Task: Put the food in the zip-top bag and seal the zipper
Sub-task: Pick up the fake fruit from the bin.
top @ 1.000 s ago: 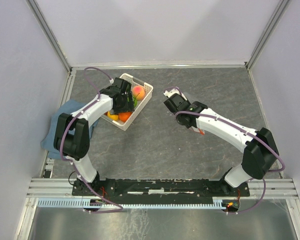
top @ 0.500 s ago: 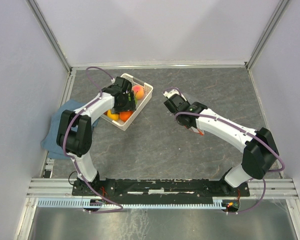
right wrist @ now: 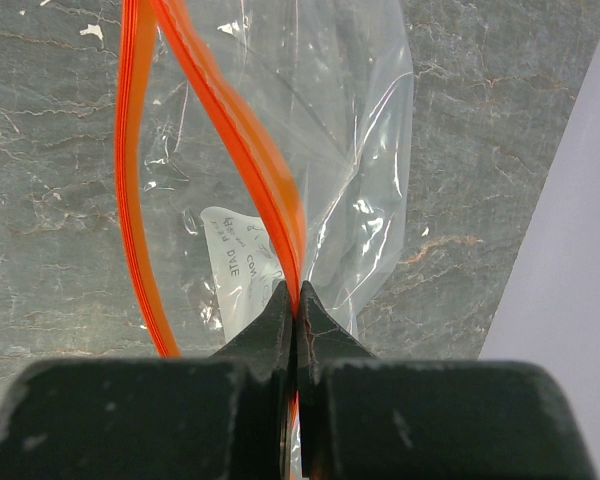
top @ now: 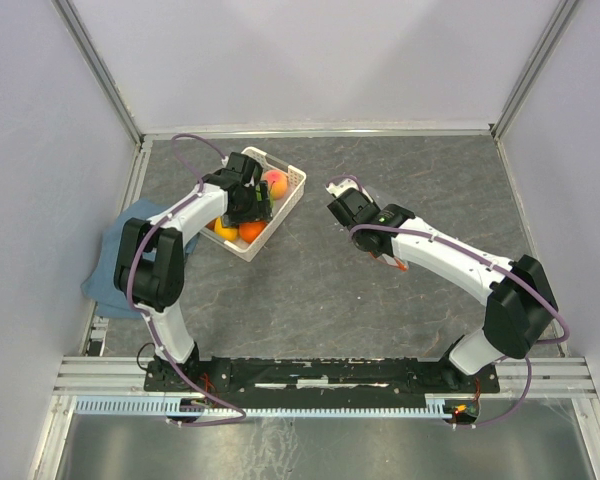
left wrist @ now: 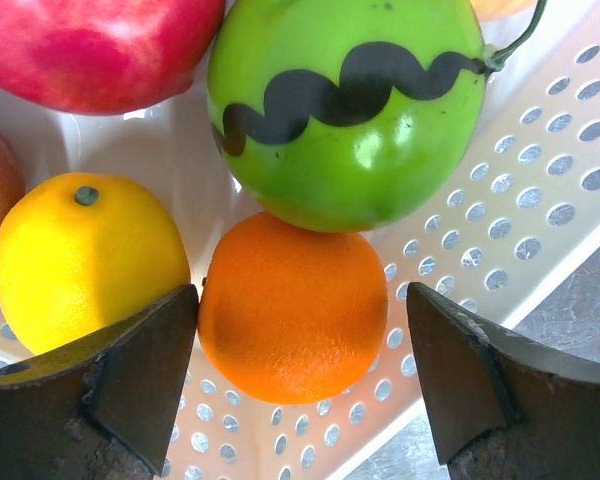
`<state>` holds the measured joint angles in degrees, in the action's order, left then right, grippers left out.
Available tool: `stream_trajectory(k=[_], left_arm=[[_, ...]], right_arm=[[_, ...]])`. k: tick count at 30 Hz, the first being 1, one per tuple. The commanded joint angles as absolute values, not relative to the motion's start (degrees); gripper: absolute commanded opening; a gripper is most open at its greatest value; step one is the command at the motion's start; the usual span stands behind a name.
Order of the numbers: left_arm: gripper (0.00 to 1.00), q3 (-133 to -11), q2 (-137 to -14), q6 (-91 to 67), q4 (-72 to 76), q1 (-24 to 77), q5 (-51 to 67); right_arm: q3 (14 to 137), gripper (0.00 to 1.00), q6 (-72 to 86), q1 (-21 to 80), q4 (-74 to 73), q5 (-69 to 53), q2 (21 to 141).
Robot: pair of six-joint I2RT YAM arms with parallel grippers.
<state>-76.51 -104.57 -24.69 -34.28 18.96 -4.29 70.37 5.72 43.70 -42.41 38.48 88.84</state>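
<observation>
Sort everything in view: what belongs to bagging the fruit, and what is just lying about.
Job:
- orange, lemon, green fruit, peach
- zip-top bag
- zipper, pinched by right gripper
- left gripper, open around the orange

Lying about:
- blue cloth
- white basket, merely holding the fruit

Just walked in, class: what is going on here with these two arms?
The left gripper is down in the white basket, open and straddling the orange, which lies beside the lemon and the green fruit. The right gripper is shut on the red-orange zipper of the clear bag, whose mouth gapes open. No fruit shows in the bag.
</observation>
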Motion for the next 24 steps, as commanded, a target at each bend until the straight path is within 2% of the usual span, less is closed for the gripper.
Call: stream_trajectory(k=[1, 10, 16, 24], left_arm=[[0.91, -76.5, -101.1, -23.5, -37.6, 18.9, -1.9], [0.95, -80.7, -100.6, -14.2, -40.6, 18.2, -3.6], [0.99, -85.9, -104.5, -6.7, -45.5, 17.9, -3.3], [0.99, -87.5, -108.3, -6.4, -45.8, 17.3, -0.3]], right_arm=[[70.3, 0.01, 5.8, 43.6, -40.3, 38.8, 86.9], [69.6, 0.01, 5.5, 43.6, -39.6, 38.2, 86.4], [69.0, 0.02, 5.3, 43.6, -39.2, 37.8, 86.1], [68.1, 0.02, 5.2, 43.6, -38.4, 37.6, 85.7]])
